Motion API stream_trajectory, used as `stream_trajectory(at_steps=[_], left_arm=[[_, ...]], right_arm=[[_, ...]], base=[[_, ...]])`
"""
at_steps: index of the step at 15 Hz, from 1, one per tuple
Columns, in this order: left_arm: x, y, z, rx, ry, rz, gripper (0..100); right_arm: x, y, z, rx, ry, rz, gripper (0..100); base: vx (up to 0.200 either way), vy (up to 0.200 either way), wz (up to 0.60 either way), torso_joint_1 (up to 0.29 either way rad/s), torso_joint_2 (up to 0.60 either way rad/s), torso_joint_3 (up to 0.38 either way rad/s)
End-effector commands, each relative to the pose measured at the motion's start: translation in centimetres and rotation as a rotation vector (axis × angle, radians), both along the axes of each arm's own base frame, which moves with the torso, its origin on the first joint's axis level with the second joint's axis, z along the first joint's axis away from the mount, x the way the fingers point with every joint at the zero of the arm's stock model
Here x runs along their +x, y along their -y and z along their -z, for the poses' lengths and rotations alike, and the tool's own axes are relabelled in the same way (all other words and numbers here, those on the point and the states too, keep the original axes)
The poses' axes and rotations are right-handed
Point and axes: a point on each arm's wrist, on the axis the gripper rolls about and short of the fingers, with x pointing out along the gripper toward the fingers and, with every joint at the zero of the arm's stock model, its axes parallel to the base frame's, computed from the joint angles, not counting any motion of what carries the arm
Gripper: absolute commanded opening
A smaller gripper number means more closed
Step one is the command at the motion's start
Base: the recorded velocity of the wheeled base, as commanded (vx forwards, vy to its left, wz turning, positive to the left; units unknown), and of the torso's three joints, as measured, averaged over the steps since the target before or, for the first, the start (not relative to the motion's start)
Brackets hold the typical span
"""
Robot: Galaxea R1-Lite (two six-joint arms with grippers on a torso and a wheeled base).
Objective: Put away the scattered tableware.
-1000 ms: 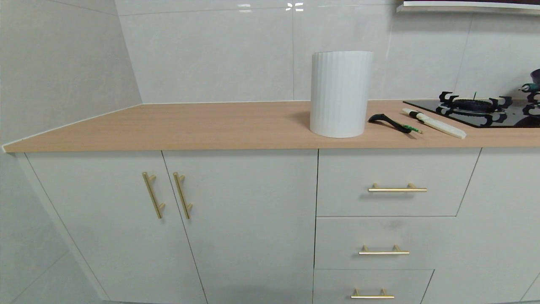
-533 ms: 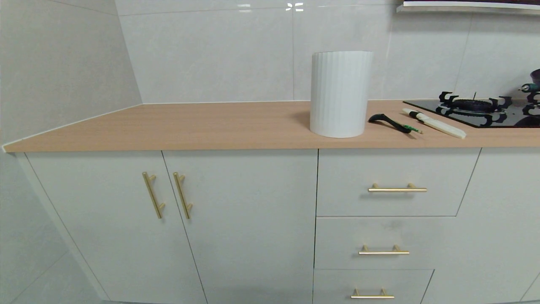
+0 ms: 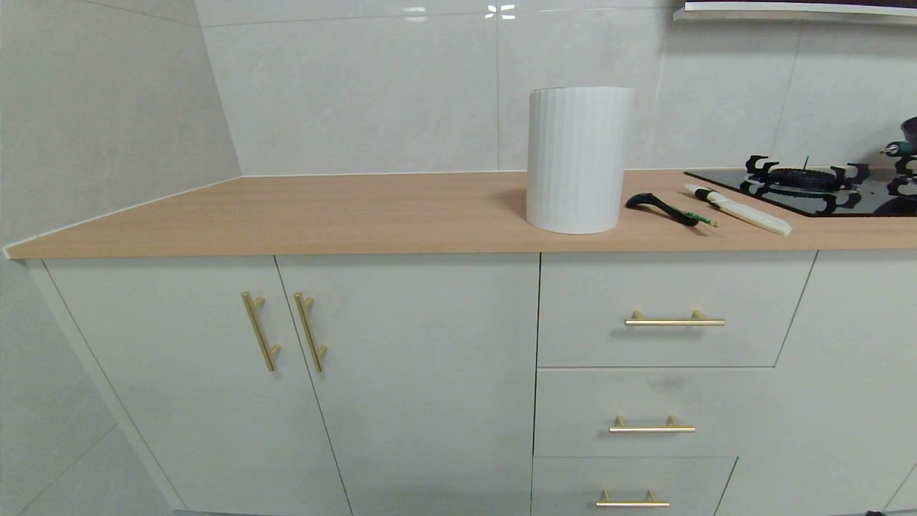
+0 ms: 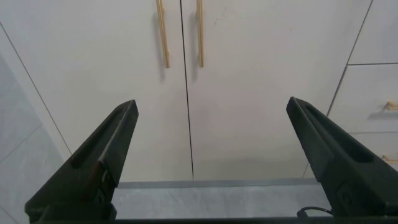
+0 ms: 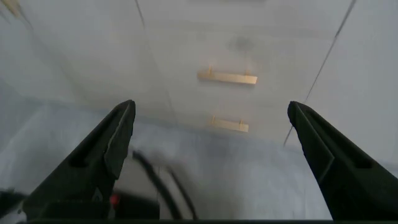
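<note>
left end effector [image 4: 211, 104] and right end effector [image 5: 211, 106] were both wide open and held nothing. the left one hung low in front of the cupboard doors [image 4: 249, 62], the right one low in front of the drawers [image 5: 261, 50]. up on the worktop [image 3: 358, 215], just right of the tall white pot [image 3: 579, 159], lay a black tool [image 3: 660, 208] and a long white tool [image 3: 738, 208], near each other. both lay flat, slanting from back left to front right. the right arm looked nearer and would likely need to go up first.
</note>
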Motion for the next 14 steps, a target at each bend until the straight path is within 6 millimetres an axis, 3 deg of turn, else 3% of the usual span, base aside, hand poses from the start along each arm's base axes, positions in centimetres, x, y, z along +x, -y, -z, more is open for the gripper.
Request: stream_trajectory(at_steps=[1, 3, 4, 7, 9, 10, 14], left_arm=[[0.0, 0.0, 0.0, 0.000, 0.001, 0.001, 100], [0.0, 0.0, 0.0, 0.000, 0.001, 0.000, 100], [0.0, 0.0, 0.0, 0.000, 0.001, 0.001, 100], [0.0, 0.0, 0.0, 0.000, 0.001, 0.001, 100], [0.0, 0.0, 0.0, 0.000, 0.001, 0.001, 100], [0.0, 0.0, 0.0, 0.000, 0.001, 0.000, 100], [0.0, 0.0, 0.0, 0.000, 0.001, 0.000, 100]], right_arm=[[7.2, -1.4, 0.5, -0.045, -0.286, -0.023, 100], [10.2, -1.9, 1.4, -0.054, -0.334, -0.020, 100], [13.0, -2.4, 2.5, -0.058, -0.373, -0.017, 100], [18.3, -3.3, 5.4, -0.069, -0.427, -0.010, 100], [19.4, -3.5, 6.2, -0.071, -0.440, -0.008, 100], [21.4, -3.9, 7.9, -0.079, -0.461, -0.001, 100], [24.7, -4.4, 11.7, -0.117, -0.456, 0.040, 100]], base=[[0.000, 0.000, 0.00, 0.000, 0.00, 0.000], [0.000, 0.000, 0.00, 0.000, 0.00, 0.000], [0.000, 0.000, 0.00, 0.000, 0.00, 0.000], [0.000, 0.000, 0.00, 0.000, 0.00, 0.000], [0.000, 0.000, 0.00, 0.000, 0.00, 0.000], [0.000, 0.000, 0.00, 0.000, 0.00, 0.000], [0.000, 0.000, 0.00, 0.000, 0.00, 0.000]])
